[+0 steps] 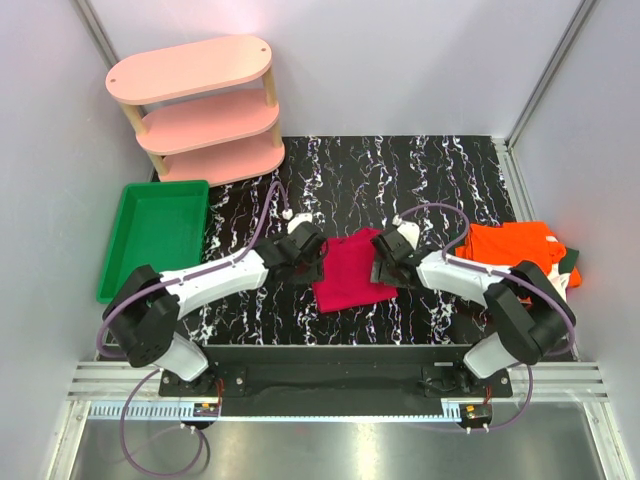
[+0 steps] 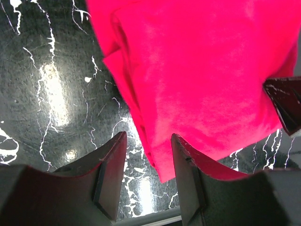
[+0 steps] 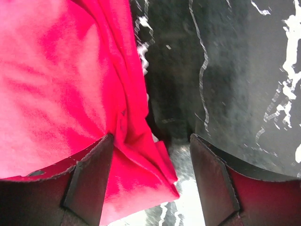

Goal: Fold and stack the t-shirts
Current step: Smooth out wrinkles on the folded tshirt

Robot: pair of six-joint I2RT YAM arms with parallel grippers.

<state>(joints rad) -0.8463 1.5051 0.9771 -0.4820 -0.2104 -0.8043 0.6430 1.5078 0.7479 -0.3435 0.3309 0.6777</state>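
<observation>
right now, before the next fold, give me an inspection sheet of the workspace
surface: black marbled table, nothing spilled.
job's things: crimson t-shirt folded at centre; orange t-shirt at right, dark green t-shirt showing at its right edge.
clutter: green tray and pink shelf, far left.
grippers: left gripper and right gripper open, each straddling a side edge of the crimson t-shirt.
cables: purple cables loop along both arms.
surroundings: pale walls.
</observation>
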